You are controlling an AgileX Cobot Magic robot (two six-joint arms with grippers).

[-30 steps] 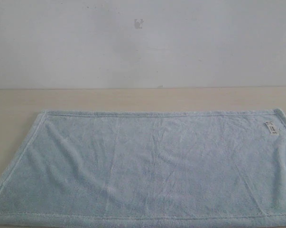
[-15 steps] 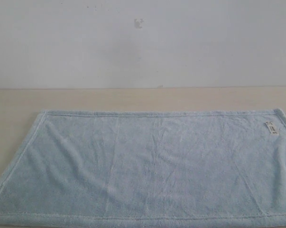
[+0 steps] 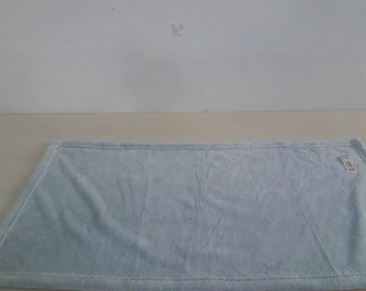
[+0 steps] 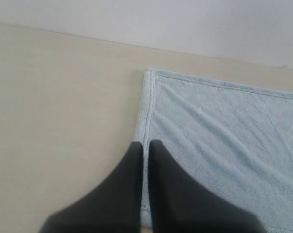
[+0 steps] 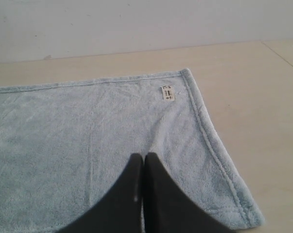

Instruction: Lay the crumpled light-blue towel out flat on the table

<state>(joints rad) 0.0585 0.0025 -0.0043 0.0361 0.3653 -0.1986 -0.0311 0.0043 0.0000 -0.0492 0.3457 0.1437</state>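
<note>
A whitish-grey wall [image 3: 183,60] fills the back of the room, and below it runs the pale-beige counter [image 3: 170,127], bare in a strip between the wall and the cloth. The light-blue towel [image 3: 189,212] lies opened out flat on the counter and covers most of the near surface. Its far hem [image 3: 201,145] runs straight and roughly parallel to the wall, its left edge slants towards me, and its right side and near edge reach the limits of what I can see from the front. The pile shows only faint lengthwise creases and a few soft wrinkles near the middle. Neither arm appears from the front. In the left wrist view the left end effector [image 4: 145,145] is clenched with nothing between its dark fingers, and its tips sit over the towel's left side hem, where cloth meets bare counter; I cannot tell whether they touch it. In the right wrist view the right end effector [image 5: 144,158] is likewise clenched and empty, poised over the towel's right part, inside its side hem. A small white tag [image 3: 346,163] with tiny print lies flat near the far right corner. A small dark mark [image 3: 178,30] sits high on the wall.
</note>
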